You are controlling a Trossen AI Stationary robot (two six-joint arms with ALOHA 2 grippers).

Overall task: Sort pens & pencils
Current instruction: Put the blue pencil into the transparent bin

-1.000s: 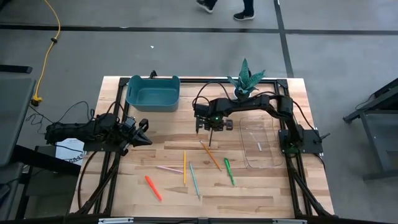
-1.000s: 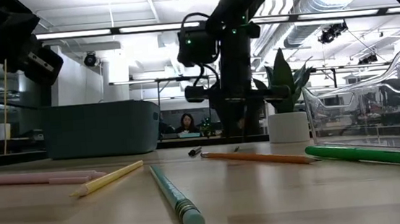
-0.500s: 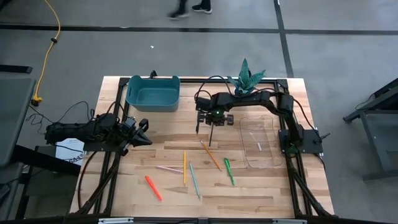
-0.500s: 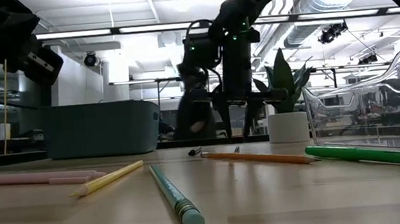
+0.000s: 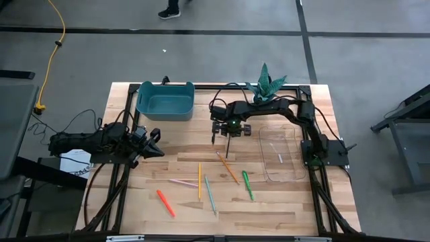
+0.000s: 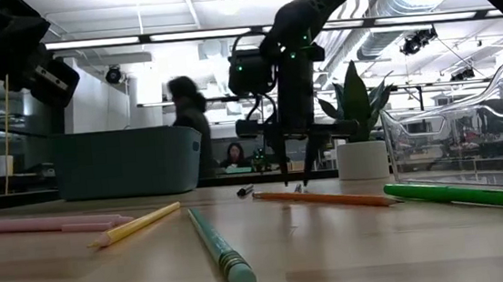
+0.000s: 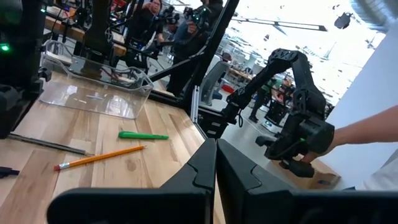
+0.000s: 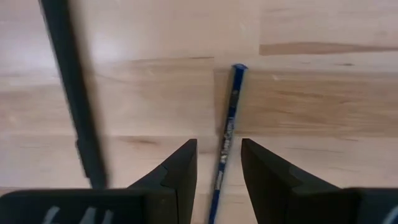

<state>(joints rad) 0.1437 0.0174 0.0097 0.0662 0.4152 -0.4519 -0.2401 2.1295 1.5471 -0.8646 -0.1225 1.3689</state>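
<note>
Pencil, dark blue-brown (image 8: 229,127), lies on the counter (image 5: 282,198) between the released fingers of the right tool (image 5: 228,137). Risk: the adjacent black pen (image 8: 73,99) may be caught during closing. Left tool (image 5: 153,143) waits clenched.

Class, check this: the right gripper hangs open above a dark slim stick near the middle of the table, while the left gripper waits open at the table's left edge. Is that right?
Not quite. The left gripper is shut, its fingers pressed together in the left wrist view. The rest holds: the right gripper hangs open above the dark slim stick, and the left arm waits at the left edge.
</note>
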